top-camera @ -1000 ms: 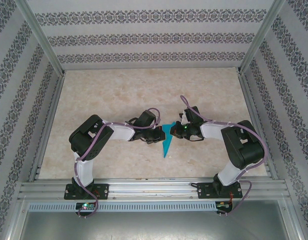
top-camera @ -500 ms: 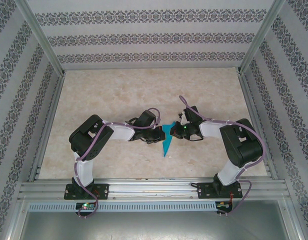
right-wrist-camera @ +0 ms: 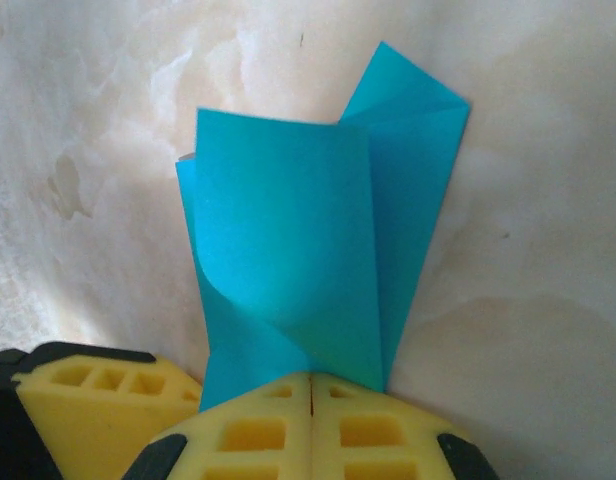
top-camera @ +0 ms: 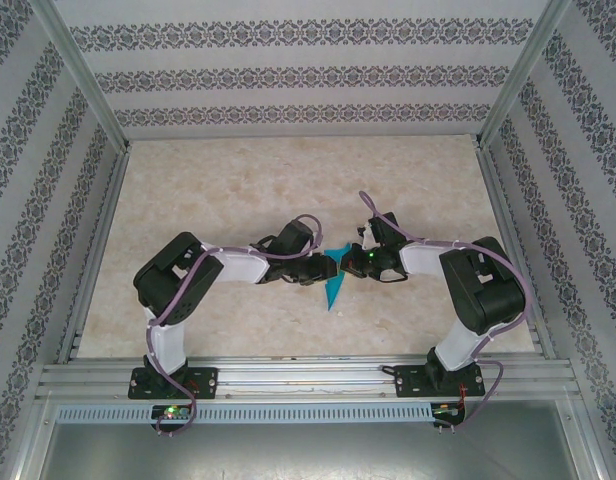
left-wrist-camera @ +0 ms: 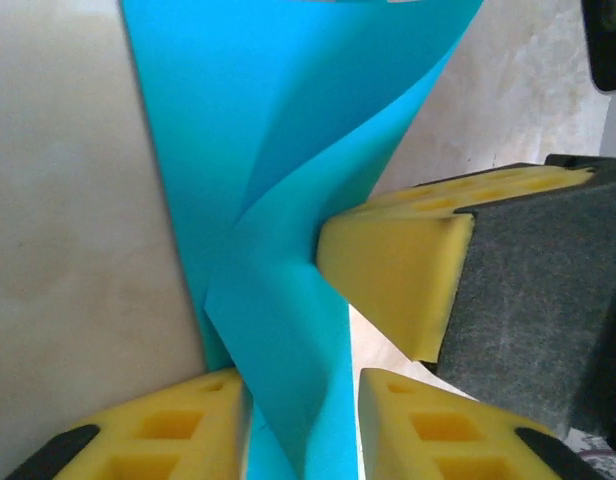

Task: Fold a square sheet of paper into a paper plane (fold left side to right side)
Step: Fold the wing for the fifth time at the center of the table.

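Note:
The teal-blue sheet of paper (top-camera: 333, 283) lies mid-table between both arms, folded into a narrow pointed paper plane shape whose tip points toward the near edge. Its layered flaps (left-wrist-camera: 278, 150) curl up loosely, as the right wrist view also has them (right-wrist-camera: 288, 230). My left gripper (top-camera: 323, 268) stands open, its yellow pads either side of the paper strip (left-wrist-camera: 300, 420), with a gap of table beside the right pad. My right gripper (top-camera: 350, 262) is shut, pads pressed together (right-wrist-camera: 311, 385), their tips against the paper's edge. One of its pads (left-wrist-camera: 388, 260) touches the crease.
The beige marbled tabletop (top-camera: 288, 190) stretches behind the arms. Metal frame posts and patterned walls (top-camera: 308, 75) enclose it on three sides. An aluminium rail (top-camera: 308, 375) carrying both arm bases runs along the near edge.
My left gripper's jaws have come apart from shut, and its wrist has risen slightly. The right arm and the paper stay about where they were.

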You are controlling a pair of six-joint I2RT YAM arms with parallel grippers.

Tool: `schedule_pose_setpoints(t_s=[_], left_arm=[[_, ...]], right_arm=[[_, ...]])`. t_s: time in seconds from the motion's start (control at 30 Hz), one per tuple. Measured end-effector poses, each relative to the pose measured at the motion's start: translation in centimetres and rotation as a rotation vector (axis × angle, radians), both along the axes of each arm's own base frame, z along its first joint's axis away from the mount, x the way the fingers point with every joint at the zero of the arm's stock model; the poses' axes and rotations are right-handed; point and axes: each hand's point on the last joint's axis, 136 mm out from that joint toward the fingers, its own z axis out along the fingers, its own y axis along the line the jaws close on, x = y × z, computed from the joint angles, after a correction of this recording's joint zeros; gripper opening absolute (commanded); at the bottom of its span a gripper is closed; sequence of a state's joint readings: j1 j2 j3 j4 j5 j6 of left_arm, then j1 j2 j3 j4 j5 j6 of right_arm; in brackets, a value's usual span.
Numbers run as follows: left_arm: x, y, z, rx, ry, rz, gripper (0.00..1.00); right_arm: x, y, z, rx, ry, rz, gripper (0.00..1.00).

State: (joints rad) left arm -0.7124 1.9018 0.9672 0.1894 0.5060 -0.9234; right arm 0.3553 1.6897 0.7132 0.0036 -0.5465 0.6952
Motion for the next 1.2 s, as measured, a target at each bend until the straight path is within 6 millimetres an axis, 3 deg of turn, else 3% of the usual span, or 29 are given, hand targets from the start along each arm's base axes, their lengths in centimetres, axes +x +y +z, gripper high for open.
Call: schedule_pose_setpoints(t_s=[0.2, 0.33, 0.53, 0.63, 0.83, 1.03, 1.2], left_arm=[[0.4, 2.8, 0.5, 0.092, -0.018, 0.056, 0.47], [0.7, 4.2, 2.7, 0.106, -0.059, 0.084, 0.47], [0.6, 4.6, 7.4, 0.058, -0.151, 0.070, 0.30], [0.1, 4.3, 8.6, 0.021, -0.156, 0.049, 0.21], [-1.3, 3.2, 7.9, -0.028, -0.084, -0.001, 0.14], [-2.8, 1.3, 5.0, -0.045, 0.013, -0.048, 0.13], [-3.6, 0.4, 4.0, -0.048, 0.049, -0.074, 0.12]], right_arm=[[0.0, 0.0, 0.0, 0.001, 0.000, 0.001, 0.00], [0.0, 0.0, 0.0, 0.002, -0.001, 0.001, 0.00], [0.0, 0.0, 0.0, 0.002, -0.001, 0.001, 0.00], [0.0, 0.0, 0.0, 0.002, -0.001, 0.001, 0.00], [0.0, 0.0, 0.0, 0.003, -0.001, 0.001, 0.00], [0.0, 0.1, 0.0, 0.004, -0.001, 0.002, 0.00], [0.0, 0.1, -0.1, 0.005, 0.000, 0.002, 0.00]])
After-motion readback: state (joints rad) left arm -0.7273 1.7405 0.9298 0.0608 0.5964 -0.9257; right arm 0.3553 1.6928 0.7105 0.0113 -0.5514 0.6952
